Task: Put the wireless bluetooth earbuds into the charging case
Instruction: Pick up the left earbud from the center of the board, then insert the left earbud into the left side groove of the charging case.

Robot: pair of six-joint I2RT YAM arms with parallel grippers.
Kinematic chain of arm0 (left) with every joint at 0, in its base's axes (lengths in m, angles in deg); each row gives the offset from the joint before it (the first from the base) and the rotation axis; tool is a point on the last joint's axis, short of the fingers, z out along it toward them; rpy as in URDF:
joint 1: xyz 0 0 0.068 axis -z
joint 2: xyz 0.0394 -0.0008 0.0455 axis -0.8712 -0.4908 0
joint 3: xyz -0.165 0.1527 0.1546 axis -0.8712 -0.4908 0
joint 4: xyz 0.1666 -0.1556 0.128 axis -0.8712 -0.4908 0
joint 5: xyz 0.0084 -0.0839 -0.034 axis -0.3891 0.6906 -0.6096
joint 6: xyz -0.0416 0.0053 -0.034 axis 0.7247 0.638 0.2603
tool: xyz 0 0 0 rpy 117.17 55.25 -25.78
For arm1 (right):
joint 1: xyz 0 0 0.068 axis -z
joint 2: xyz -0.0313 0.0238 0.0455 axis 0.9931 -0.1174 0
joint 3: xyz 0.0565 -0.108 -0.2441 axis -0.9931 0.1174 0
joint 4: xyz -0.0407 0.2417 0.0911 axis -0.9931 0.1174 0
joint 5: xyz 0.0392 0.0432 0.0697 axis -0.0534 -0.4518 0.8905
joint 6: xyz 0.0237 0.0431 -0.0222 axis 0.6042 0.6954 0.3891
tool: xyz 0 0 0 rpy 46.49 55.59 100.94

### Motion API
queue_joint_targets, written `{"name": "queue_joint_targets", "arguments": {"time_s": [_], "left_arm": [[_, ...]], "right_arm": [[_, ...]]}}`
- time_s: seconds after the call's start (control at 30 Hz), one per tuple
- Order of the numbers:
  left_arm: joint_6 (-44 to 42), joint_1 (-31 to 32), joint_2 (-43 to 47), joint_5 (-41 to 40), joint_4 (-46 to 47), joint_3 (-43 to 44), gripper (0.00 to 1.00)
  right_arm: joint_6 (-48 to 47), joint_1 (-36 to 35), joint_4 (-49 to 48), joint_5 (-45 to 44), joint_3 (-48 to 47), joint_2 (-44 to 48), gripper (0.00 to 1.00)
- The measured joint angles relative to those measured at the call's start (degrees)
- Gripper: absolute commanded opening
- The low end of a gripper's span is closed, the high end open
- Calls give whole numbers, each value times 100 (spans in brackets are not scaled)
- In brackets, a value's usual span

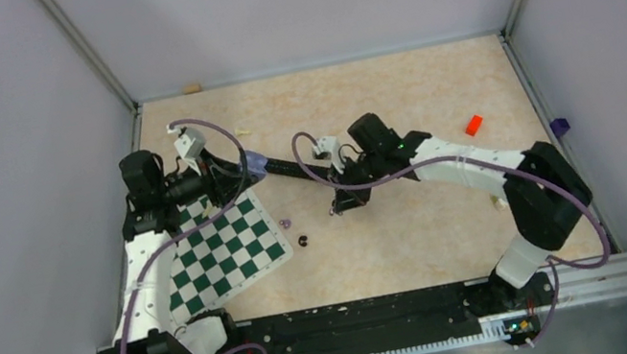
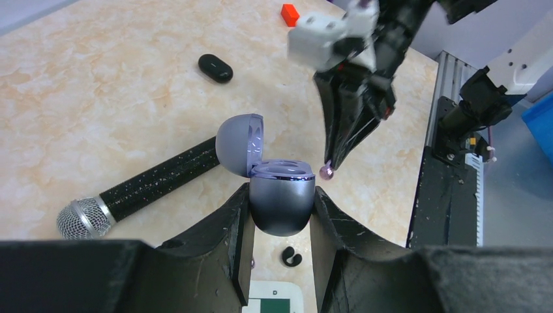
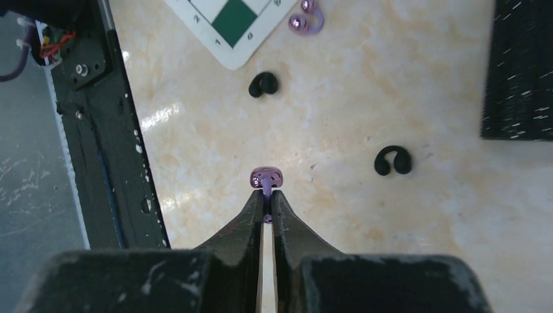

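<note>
Beige marble-look tabletop (image 1: pixel 419 246), pale walls round it. Over it the left gripper (image 2: pixel 280 190) is clamped on the charging case (image 2: pixel 282 205), one finger on each side, body held above the table. I judge this a fixture grip: the case is kept steady and its mouth offered to the other arm. The case lid (image 2: pixel 238 143) is hinged open and tipped back to the left in the left wrist view. The wells face up and away from that camera.

The right gripper (image 3: pixel 267 195) is closed on a pale purple earbud (image 3: pixel 267 177). Jaws are nearly together, pinching the thin bridge, with the rounded bulb sticking out past the tips. The bud's long axis runs in line with the fingers, bulb end leading. In the left wrist view that gripper slants down from the upper right. The bud hangs well below the case and some way off from it. It is not yet in a well. Likely step: carry the bud over a well and lower it.

On the table:
- A second purple earbud (image 3: pixel 306 19) lies just off the corner of the chessboard mat (image 1: pixel 223 251).
- One black earbud (image 3: pixel 263 84) is near the mat.
- The other black earbud (image 3: pixel 393 160) is nearer the microphone (image 2: pixel 130 195).
- A black oval pod (image 2: pixel 215 68) and a red block (image 2: pixel 289 13) lie further off.
</note>
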State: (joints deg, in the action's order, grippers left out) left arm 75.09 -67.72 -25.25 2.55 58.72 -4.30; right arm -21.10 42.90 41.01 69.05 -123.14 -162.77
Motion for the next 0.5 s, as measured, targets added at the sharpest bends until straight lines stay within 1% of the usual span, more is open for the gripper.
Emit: {"name": "queue_joint_targets", "arguments": {"time_s": [0.1,0.3,0.4,0.5], "left_arm": [[142,131,-70,-170,201,-9,0],[306,719,-350,-481,470,15,0],[337,1029,-688,-625,487,216,0],[334,1270,-1064,-704,485,590,0]], "right_arm": [[-35,87,-177,-223,37,595,3],[-140,284,-533,-782,28,1784,3],[-188,304,-557,-979,-72,2164,3],[-190,304,-544,-1165,-389,2339,3]]}}
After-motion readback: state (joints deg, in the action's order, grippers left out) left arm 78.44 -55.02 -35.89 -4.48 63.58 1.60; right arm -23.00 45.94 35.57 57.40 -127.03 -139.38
